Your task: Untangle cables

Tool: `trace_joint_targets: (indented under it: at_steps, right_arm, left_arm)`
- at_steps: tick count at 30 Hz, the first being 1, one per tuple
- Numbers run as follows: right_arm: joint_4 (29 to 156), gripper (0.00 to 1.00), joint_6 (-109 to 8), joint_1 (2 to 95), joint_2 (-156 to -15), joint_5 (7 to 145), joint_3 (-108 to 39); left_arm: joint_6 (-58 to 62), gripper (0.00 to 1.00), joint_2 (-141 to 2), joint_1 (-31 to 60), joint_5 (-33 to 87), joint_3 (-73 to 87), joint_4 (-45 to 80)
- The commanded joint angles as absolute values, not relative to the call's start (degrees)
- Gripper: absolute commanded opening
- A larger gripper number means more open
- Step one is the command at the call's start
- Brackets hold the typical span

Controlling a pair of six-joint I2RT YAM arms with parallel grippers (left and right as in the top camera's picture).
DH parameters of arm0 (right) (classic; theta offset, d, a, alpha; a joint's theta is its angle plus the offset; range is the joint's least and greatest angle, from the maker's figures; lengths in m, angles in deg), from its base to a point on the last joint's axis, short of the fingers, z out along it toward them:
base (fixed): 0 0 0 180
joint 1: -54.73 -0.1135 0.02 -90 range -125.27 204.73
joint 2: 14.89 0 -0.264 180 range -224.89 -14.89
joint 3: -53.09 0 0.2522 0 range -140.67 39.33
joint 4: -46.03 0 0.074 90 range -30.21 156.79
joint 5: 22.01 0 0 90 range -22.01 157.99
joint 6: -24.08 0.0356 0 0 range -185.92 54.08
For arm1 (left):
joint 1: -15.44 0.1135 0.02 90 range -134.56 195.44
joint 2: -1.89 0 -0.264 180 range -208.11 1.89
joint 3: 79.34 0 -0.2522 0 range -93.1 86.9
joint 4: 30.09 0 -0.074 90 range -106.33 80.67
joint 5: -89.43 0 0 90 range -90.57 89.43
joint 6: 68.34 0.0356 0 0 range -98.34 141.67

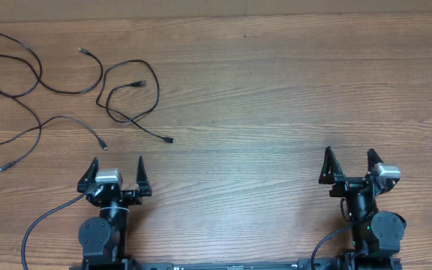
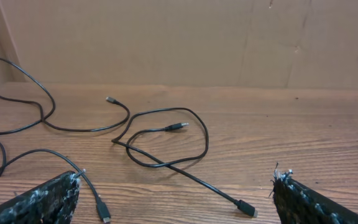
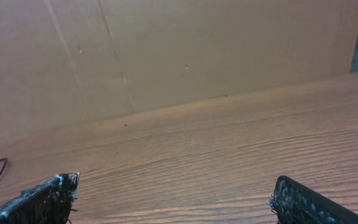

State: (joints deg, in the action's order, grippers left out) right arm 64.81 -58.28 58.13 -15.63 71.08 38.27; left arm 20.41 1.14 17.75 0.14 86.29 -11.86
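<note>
Both hands released, fingers spread wide, nothing held. Left hand [image 1: 117, 160] and right hand [image 1: 349, 151] sit at near edge of brown wood-grain counter [image 1: 276, 97], well apart. Thin black cables with small plug tips [image 1: 158, 88] lie on far-left part of counter, ahead of left hand, untouched. Looped cable [image 2: 166, 165] crosses itself twice; others sprawl further left, some running off frame. Tan cardboard wall [image 3: 166, 50] stands behind counter.
</note>
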Motion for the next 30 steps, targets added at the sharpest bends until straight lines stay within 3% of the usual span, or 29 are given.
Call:
trace_joint_targets:
  at_steps: [1,30]
  right_arm:
    - [64.37,1.0,-58.72,58.5,-15.06,71.5,38.89]
    - [64.37,1.0,-58.72,58.5,-15.06,71.5,38.89]
  left_arm:
    - [21.3,0.99,1.64,18.05,0.55,86.64,-11.97]
    - [21.3,0.99,1.64,18.05,0.55,86.64,-11.97]
